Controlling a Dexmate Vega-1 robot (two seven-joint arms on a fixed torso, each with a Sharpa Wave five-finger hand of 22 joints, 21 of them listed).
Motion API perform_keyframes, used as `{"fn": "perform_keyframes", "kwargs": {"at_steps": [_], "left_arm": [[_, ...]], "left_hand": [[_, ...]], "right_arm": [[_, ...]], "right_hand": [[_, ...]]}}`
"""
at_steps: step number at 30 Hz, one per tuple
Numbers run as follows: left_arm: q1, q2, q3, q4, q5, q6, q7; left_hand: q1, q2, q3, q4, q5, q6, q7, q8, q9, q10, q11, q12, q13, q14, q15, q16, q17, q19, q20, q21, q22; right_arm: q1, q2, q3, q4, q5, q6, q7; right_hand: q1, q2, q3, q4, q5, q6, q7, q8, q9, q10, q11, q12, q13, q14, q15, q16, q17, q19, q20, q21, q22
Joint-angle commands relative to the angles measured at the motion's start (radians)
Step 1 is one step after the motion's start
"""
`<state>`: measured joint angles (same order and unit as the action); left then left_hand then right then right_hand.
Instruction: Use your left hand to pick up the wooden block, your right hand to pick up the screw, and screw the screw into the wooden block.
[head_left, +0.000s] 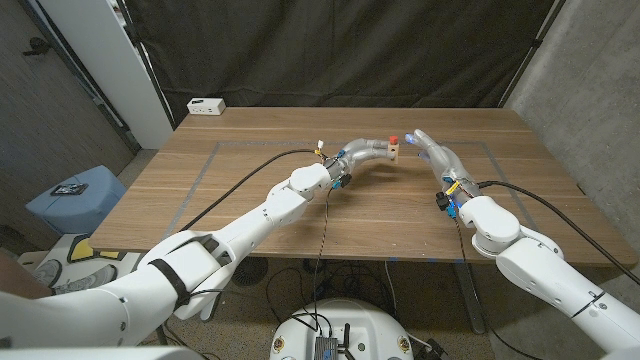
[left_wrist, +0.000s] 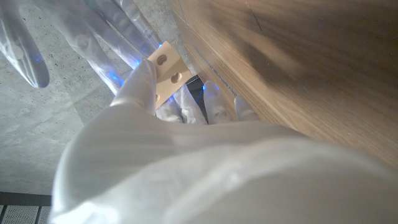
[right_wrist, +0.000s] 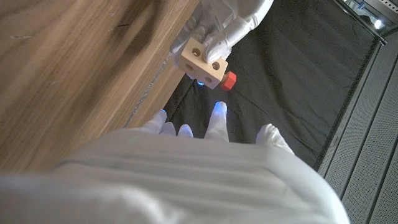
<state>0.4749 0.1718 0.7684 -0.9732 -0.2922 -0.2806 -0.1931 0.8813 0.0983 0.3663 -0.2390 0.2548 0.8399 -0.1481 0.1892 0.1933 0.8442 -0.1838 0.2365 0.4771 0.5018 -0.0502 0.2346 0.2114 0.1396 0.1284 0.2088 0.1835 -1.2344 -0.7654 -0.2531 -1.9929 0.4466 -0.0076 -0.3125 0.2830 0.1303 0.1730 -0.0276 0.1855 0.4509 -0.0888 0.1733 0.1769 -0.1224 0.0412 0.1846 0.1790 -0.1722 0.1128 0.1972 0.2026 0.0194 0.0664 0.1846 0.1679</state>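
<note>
My left hand (head_left: 366, 152) holds the pale wooden block (head_left: 397, 151) above the far middle of the table. The block (right_wrist: 204, 60) has round holes in its faces, and my left fingers (right_wrist: 231, 28) pinch it from the left. The red-headed screw (right_wrist: 229, 80) sticks out of one face of the block; in the head view the screw (head_left: 394, 137) shows on top of it. My right hand (head_left: 433, 153) reaches toward the block from the right, fingers (right_wrist: 218, 111) spread and holding nothing, a short gap away. The left wrist view has the block (left_wrist: 166, 71) in my left hand (left_wrist: 149, 93).
The wooden table (head_left: 300, 215) carries faint tape lines. A white box (head_left: 206, 105) sits at its far left corner. A black curtain hangs behind. Cables run along both arms. A blue stool (head_left: 75, 200) stands left of the table.
</note>
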Motion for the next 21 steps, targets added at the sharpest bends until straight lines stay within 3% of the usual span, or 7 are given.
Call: {"fn": "perform_keyframes", "kwargs": {"at_steps": [1, 21], "left_arm": [[0.013, 0.017, -0.002, -0.035, 0.003, 0.009, 0.006], [0.020, 0.025, -0.004, -0.047, 0.001, 0.010, 0.006]], "left_hand": [[-0.017, 0.031, 0.083, 0.079, 0.007, 0.041, 0.029, 0.010, 0.001, 0.009, -0.001, 0.014, 0.028, 0.008, -0.029, 0.006, 0.002, 0.009, 0.004, 0.004, 0.002], [-0.017, 0.031, 0.083, 0.079, 0.007, 0.042, 0.026, 0.010, 0.001, 0.008, 0.001, 0.014, 0.028, 0.008, -0.029, 0.007, 0.003, 0.010, 0.004, 0.004, 0.002]], "right_arm": [[0.047, 0.005, -0.030, 0.038, 0.011, 0.005, 0.054], [0.092, 0.008, -0.067, 0.067, 0.016, 0.006, 0.086]], "right_hand": [[-0.017, -0.002, 0.003, 0.005, 0.004, -0.016, 0.001, -0.005, 0.000, -0.021, 0.002, -0.003, 0.002, -0.032, 0.008, 0.003, 0.003, -0.004, 0.010, 0.002, 0.001], [-0.034, -0.006, -0.001, 0.012, 0.004, -0.035, 0.006, -0.001, 0.001, -0.038, 0.002, -0.004, 0.002, -0.044, 0.011, 0.002, 0.006, -0.012, 0.013, 0.001, 0.002]]}}
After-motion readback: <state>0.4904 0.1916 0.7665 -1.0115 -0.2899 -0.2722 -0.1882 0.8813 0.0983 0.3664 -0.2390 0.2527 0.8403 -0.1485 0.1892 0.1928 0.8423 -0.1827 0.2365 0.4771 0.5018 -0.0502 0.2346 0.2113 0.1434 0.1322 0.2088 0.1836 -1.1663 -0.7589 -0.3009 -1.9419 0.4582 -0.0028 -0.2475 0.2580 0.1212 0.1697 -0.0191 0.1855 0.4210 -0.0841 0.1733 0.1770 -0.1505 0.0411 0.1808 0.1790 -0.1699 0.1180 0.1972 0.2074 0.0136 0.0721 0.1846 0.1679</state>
